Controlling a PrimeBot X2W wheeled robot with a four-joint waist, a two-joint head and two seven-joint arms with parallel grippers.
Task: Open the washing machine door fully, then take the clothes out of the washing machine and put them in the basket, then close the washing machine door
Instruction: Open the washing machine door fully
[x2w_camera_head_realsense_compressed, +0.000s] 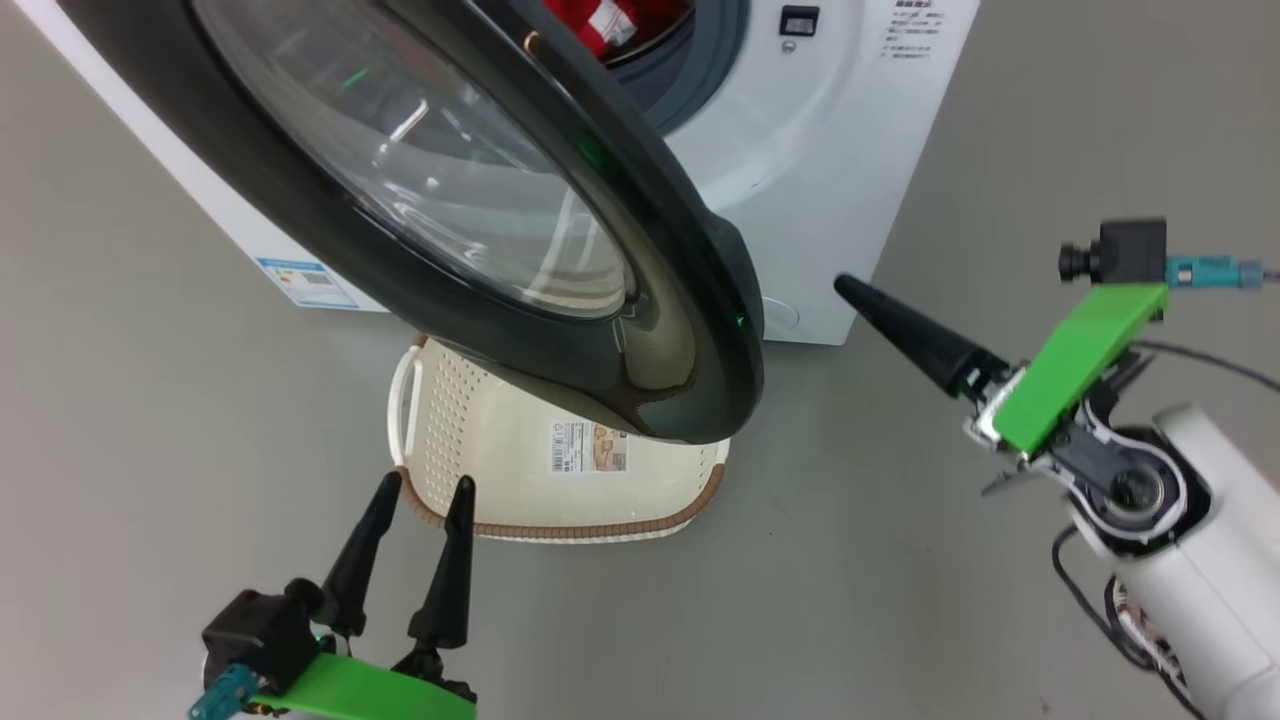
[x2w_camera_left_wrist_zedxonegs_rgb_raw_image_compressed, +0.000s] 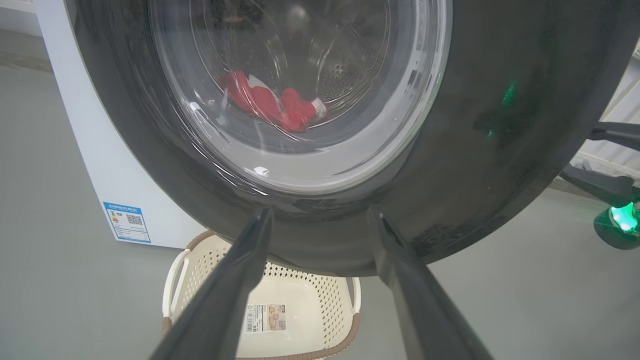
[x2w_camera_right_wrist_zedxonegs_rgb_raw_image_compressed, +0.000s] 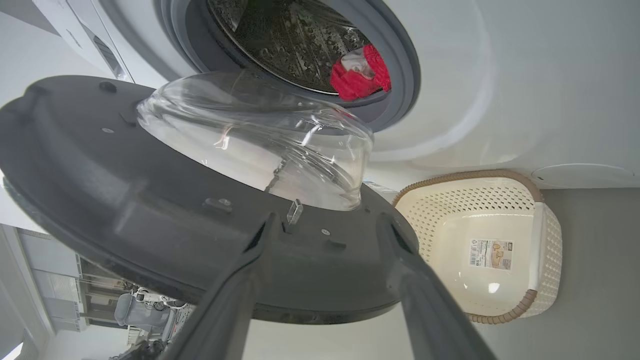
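On grey floor (x2w_camera_head_realsense_compressed: 150, 450), cream basket (x2w_camera_head_realsense_compressed: 480, 420)

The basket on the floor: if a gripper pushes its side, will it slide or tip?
The basket looks like thin perforated plastic and is empty, so probably light. On the smooth grey floor it would likely slide. It is wide and low, so tipping seems unlikely.

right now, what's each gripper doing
left gripper: open, holding nothing
right gripper: open, holding nothing
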